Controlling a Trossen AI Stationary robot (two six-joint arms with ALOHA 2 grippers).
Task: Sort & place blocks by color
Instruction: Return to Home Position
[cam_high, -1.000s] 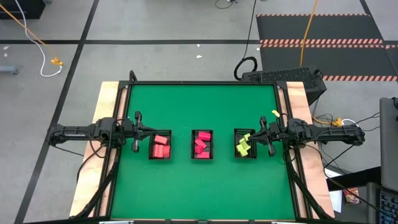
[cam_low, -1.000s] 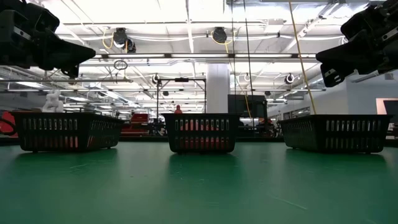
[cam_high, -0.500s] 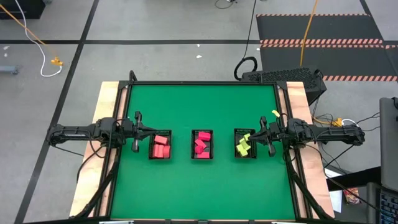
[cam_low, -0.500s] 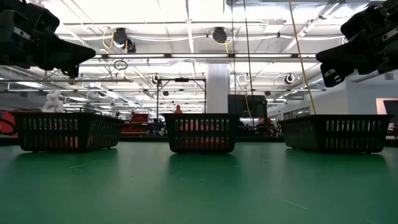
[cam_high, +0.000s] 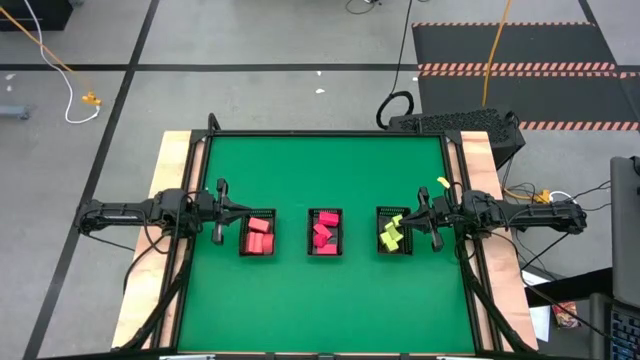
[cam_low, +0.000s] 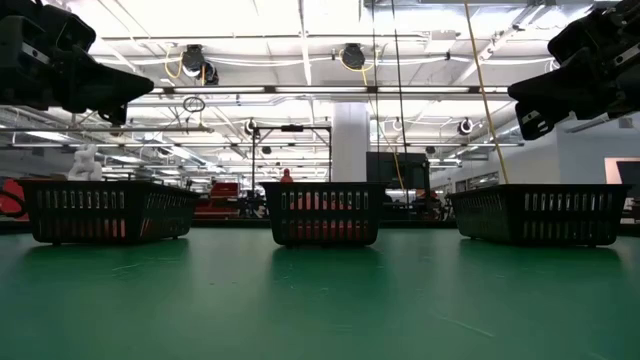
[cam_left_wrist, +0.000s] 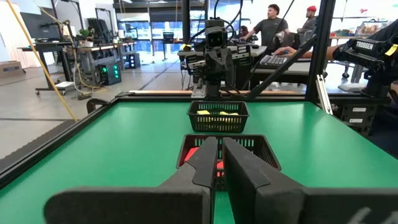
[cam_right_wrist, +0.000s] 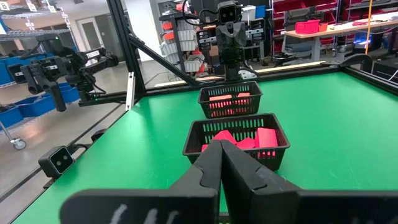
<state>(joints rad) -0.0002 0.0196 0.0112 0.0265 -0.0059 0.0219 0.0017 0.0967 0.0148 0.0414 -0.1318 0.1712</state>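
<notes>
Blocks are all in the mesh baskets, one colour per basket: salmon-red blocks (cam_high: 258, 238) in the left basket (cam_high: 262, 213), pink-red blocks (cam_high: 323, 234) in the middle basket (cam_high: 325, 212), yellow-green blocks (cam_high: 390, 232) in the right basket (cam_high: 383, 212). The three baskets stand in one row across the middle of the green worktop (cam_high: 320, 160), well apart from each other; my reading is that this spacing keeps the colours separate and gives each arm its own near basket. The blocks lie loose and piled, touching one another, as dropped pieces would. There is no common heading. The salmon-red bars sit roughly square to the basket walls, the yellow-green pieces lie at slants to them, and the pink-red ones are heaped at mixed angles. The long axis of some single blocks can be made out. One small yellow-green piece (cam_high: 441, 183) shows outside the baskets beside the right arm; I cannot tell whether it is a block or a tag on the arm. The left gripper (cam_left_wrist: 219, 142) hangs with its fingertips over the left basket, aimed along the basket row, its fingers (cam_left_wrist: 202, 165) pressed almost together with nothing between them. The right gripper (cam_right_wrist: 219, 146) mirrors it with its fingertips over the right basket, fingers likewise closed on nothing. The low view shows both arms raised clear above the basket rims. Judgement: sorting looks essentially complete, and both arms sit in a symmetric parked pose.
</notes>
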